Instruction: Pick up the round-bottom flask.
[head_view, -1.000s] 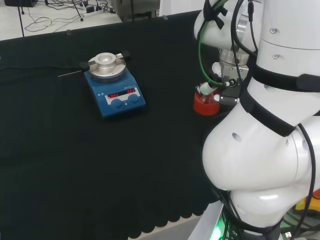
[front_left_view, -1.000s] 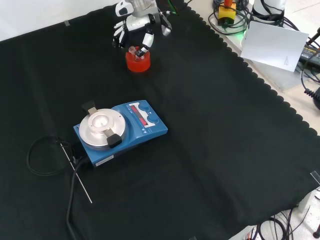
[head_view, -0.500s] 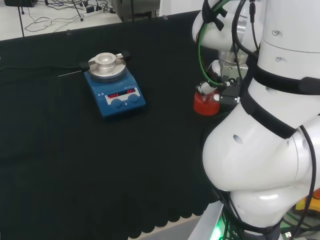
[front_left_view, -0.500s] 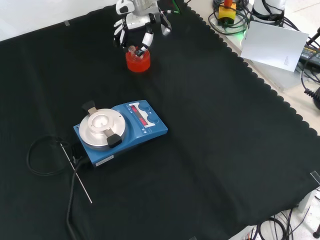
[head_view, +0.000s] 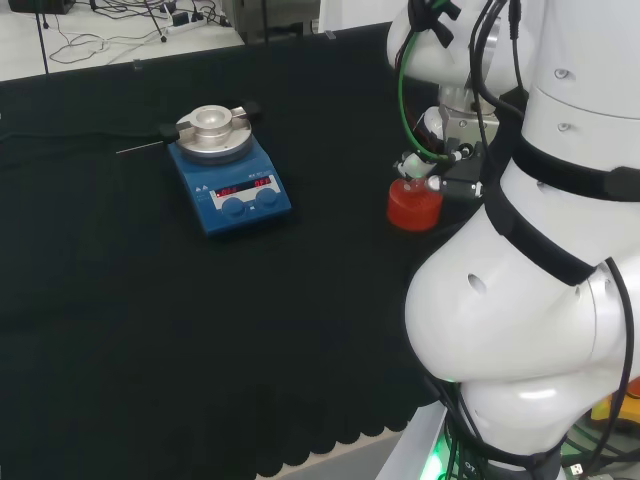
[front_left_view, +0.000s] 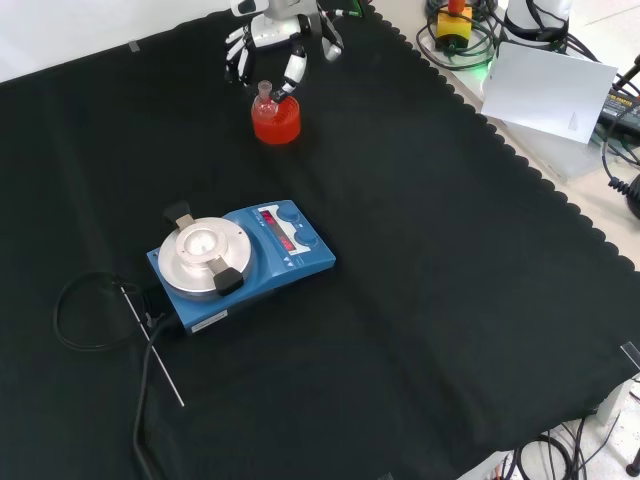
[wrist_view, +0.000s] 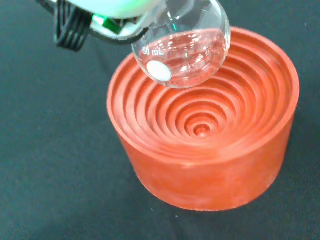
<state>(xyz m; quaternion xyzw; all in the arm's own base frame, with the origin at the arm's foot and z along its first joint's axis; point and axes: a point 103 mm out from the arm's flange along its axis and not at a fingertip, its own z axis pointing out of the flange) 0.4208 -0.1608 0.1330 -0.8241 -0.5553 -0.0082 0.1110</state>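
Lift under way: hand (front_left_view: 285, 40) fingers (front_left_view: 293, 72) pinch round-bottom flask (wrist_view: 182, 42) neck, bulb just clear of red ribbed stand (wrist_view: 205, 130). Next: raise straight, keep flask upright.

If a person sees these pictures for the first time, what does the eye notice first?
Probably the red ribbed stand at the far end of the black cloth in the front view, with the robot hand holding the clear round-bottom flask just above it. Next comes the blue hotplate nearer the middle.
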